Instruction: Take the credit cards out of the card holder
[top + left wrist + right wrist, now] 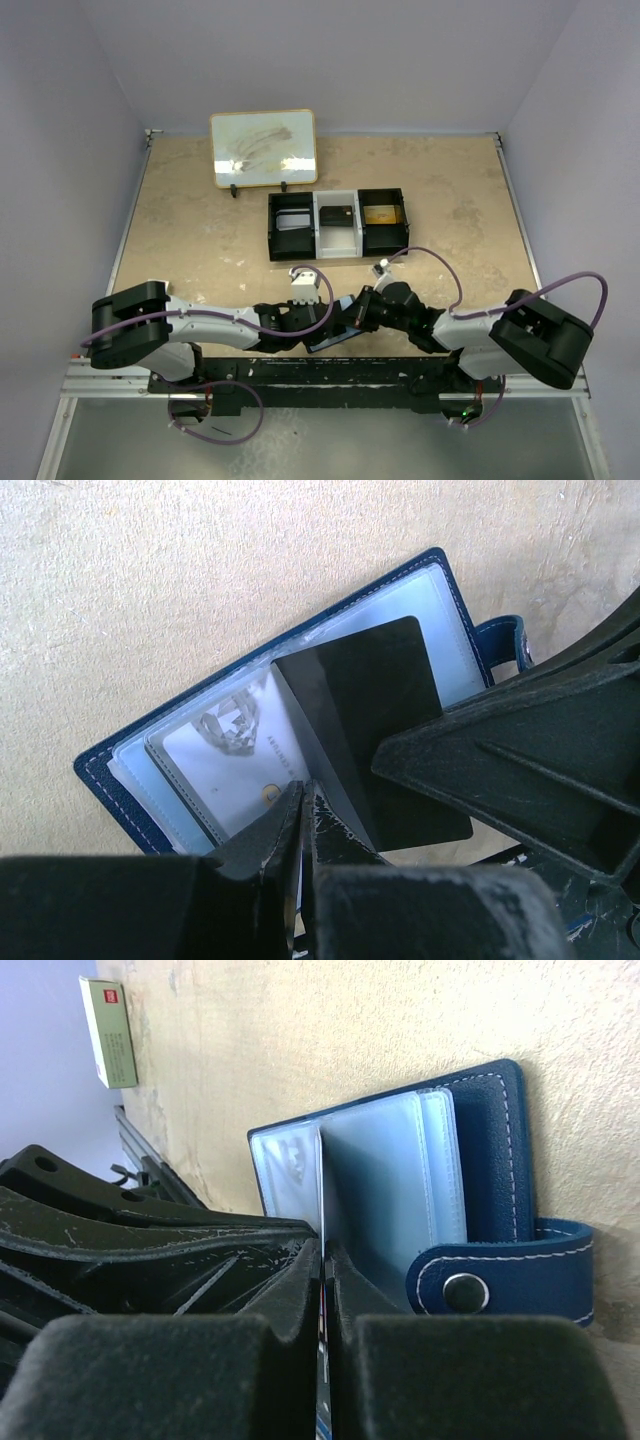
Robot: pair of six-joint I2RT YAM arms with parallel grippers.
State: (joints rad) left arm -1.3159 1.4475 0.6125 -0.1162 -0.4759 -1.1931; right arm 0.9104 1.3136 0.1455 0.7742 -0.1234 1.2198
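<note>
Judging by the wrist views, which step is in hand? (Student)

Extraction of the first card, most likely. The card holder lies open at the near edge of the desk, between the two pincers. A black card stands partly out of its sleeve. The right pincer is closed on a thin edge, apparently that card. The left pincer is closed too, its tips at the sleeves beside a white card. (Tutor)

And the next move? (Student)

A straight pull along the sleeve while the card holder is pinned. Whether the left pincer actually pinches anything cannot be told. The overhead view largely hides the card holder beneath both pincers, and any further cards are obscured. (Tutor)
</note>
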